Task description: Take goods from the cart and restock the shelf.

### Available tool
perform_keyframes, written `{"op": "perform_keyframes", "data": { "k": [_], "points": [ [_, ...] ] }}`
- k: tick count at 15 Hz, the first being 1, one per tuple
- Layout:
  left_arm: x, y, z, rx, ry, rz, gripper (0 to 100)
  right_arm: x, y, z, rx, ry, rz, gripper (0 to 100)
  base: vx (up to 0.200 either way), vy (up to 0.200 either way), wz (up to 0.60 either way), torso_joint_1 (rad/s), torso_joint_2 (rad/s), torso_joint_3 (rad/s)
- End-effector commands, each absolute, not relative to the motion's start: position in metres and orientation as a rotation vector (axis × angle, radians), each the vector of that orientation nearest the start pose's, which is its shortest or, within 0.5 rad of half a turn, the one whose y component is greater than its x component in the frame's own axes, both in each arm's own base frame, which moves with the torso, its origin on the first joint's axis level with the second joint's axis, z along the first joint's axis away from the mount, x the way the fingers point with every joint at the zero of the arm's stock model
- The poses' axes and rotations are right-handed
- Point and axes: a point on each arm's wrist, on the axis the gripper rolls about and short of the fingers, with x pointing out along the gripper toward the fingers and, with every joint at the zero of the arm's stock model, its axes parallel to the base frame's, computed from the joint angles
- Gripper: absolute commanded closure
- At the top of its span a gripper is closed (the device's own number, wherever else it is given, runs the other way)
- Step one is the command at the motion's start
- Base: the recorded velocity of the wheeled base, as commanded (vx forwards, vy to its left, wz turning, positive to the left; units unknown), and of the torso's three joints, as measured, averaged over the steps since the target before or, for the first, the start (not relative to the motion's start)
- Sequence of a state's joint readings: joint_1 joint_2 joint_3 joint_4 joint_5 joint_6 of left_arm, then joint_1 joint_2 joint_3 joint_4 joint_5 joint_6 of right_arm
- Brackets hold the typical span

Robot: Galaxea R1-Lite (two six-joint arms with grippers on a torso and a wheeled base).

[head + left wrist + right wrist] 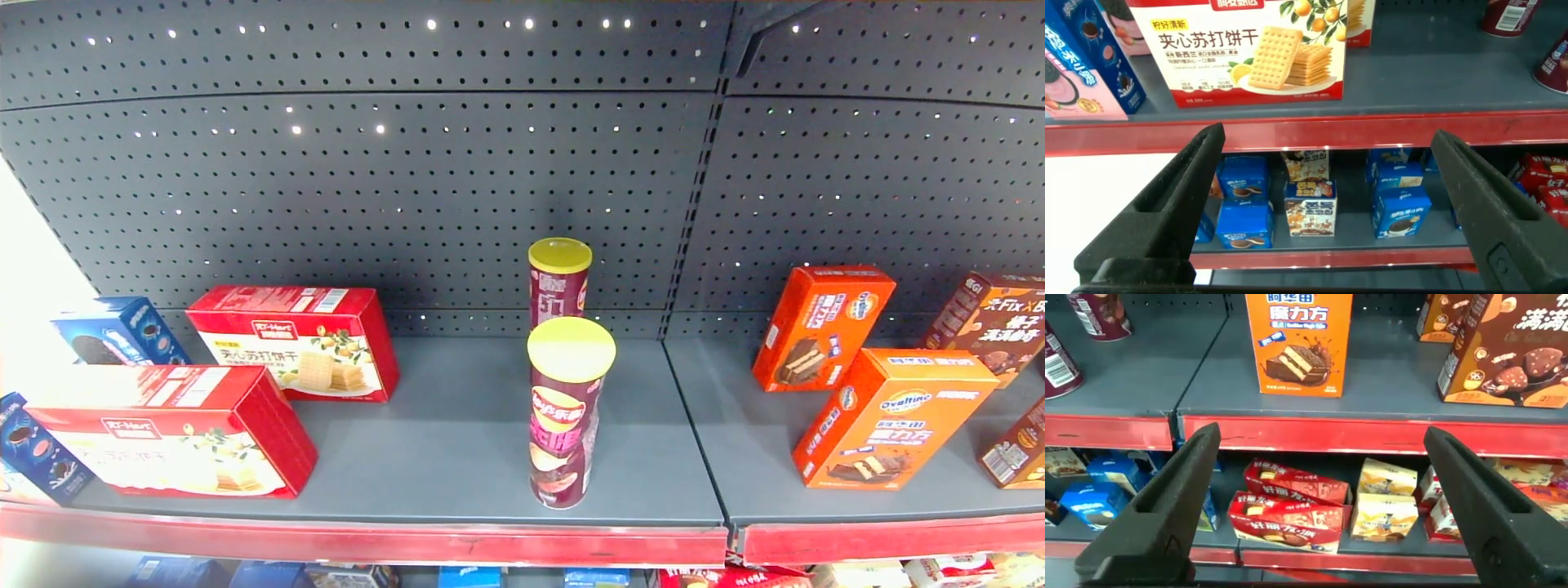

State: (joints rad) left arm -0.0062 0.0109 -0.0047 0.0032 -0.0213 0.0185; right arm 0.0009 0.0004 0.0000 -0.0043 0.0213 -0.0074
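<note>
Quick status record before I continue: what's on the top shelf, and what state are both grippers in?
shelf middle: front chip can and rear chip can, both upright, yellow lids
shelf left: red cracker boxes, blue cookie boxes
shelf right: orange cake boxes, brown boxes
left gripper: open, empty
right gripper: open, empty

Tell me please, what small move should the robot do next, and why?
Probably turn toward the cart to fetch an item: the left tool and right tool are both open and empty, and the shelf has bare room beside the front chip can.
</note>
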Motion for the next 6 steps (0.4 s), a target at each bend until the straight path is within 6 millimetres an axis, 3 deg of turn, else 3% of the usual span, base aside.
{"op": "perform_keyframes", "data": {
  "k": [1, 6],
  "points": [
    [-0.0222, -0.0003, 0.0767, 0.018, 0.01, -0.028, 0, -0.0228, 0.0004, 0.0761, -0.009, -0.006, 0.023, 0, 0.0, 0.0, 0.0, 0.0, 0.0, 0.0],
    [-0.0222, -0.0003, 0.0767, 0.018, 0.01, -0.028, 0, -0.0228, 0.0004, 0.076, -0.009, -0.005, 0.023, 0, 0.0, 0.0, 0.0, 0.0, 0.0, 0.0]
  ]
}}
